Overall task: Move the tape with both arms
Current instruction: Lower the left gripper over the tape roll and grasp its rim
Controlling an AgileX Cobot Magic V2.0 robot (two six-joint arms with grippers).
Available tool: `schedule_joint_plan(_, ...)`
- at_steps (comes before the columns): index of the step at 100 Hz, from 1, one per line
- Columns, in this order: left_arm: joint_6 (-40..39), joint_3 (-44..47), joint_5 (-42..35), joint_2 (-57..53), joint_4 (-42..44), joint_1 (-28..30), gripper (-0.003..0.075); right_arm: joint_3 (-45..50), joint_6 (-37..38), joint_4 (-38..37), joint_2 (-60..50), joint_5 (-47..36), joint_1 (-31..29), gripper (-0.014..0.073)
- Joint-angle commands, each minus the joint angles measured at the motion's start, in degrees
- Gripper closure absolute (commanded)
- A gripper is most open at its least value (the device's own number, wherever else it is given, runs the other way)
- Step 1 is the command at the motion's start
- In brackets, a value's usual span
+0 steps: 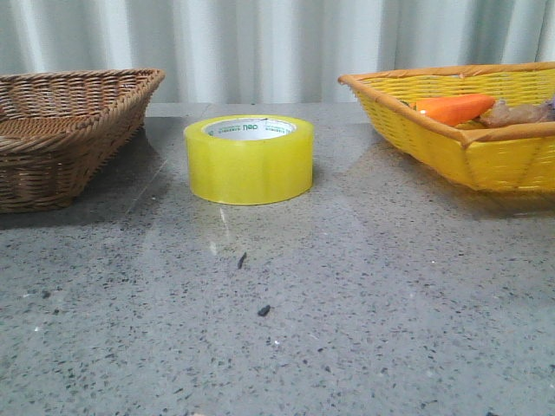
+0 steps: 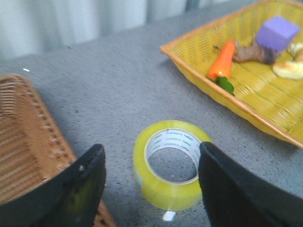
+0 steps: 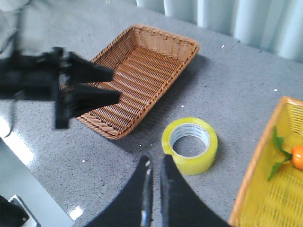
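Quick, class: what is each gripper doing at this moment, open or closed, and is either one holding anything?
Left gripper: open, empty, fingers in the air short of the tape, not gripping it.
Right gripper: closed, holding nothing.

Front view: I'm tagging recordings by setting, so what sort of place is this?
Probably a staged tabletop test bench, not a home: a speckled grey stone-look table, a plain pleated curtain as backdrop, and a tape roll between two sorting baskets.
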Motion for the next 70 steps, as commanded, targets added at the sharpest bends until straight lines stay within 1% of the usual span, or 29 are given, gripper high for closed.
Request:
schedule_joint_plan(1,0.4,-7.8,3.0,5.8,-1.3,-0.9,0.0323,6.9,-0.9,-2.3,-8.3,-9.6,0.0,0.0643)
schedule_joint_plan(13,-0.1,-19.1,16.0,15.8,-1.5,-0.9,0.0323,20.8,-0.9,-3.6,-19.8,-21.1,0.0,0.0643)
schedule_joint_plan(18,-0.1,-23.4,20.2,19.7,-1.5,-0.9,0.0323,26.7,-0.9,-3.6,-24.4,-26.0,0.0,0.0643)
schedule_joint_plan(25,-1.6,-28.6,23.6,24.4,-1.5,-0.9,0.0323,32.9,-0.5,-3.6,-30.3,-31.5,0.0,0.0643)
schedule_joint_plan(31,-3.1,-31.6,24.3,27.7,-1.5,-1.1,0.0323,36.5,1.6,-3.6,-34.6,-34.4,0.0,0.0643)
schedule_joint_plan(37,-3.1,-33.9,24.7,30.2,-1.5,-1.1,0.0322,39.1,2.4,-3.6,-37.3,-35.2,0.0,0.0643)
schedule_joint_plan(44,-3.1,-34.6,25.0,31.9,-1.5,-1.1,0.0322,40.0,2.9,-3.6,-39.2,-33.9,0.0,0.0643)
schedule_joint_plan(59,-3.1,-34.6,27.7,34.5,0.4,-1.1,0.0322,40.0,3.0,-3.6,-38.8,-29.8,0.0,0.0643)
schedule_joint_plan(70,-3.1,-34.6,29.0,35.7,2.8,-1.1,0.0322,40.0,3.0,-3.6,-38.4,-29.1,0.0,0.0643)
